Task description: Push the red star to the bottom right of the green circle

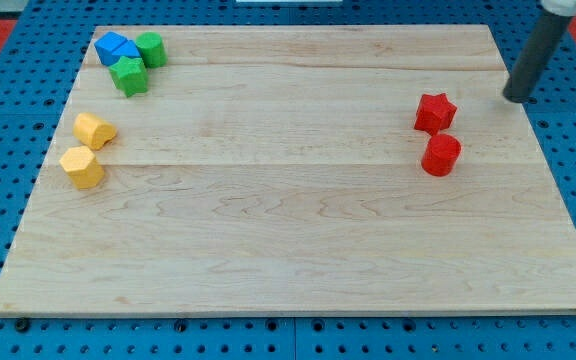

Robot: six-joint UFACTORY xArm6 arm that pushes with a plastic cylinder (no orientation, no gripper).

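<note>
Altogether two red (435, 112), green (150, 48), yellow (94, 130), blue (116, 48) blocks.

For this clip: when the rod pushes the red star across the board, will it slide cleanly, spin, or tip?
The red star looks squat and flat-bottomed, so it will probably slide rather than tip or roll. Its points make an off-centre push likely to spin it. My tip sits apart at its right; the red cylinder close below could get nudged.

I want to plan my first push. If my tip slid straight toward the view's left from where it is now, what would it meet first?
Probably the red star. My tip sits to the star's right and slightly nearer the view's top, so contact might be only a graze on its upper edge. The red cylinder lies below that line.
</note>
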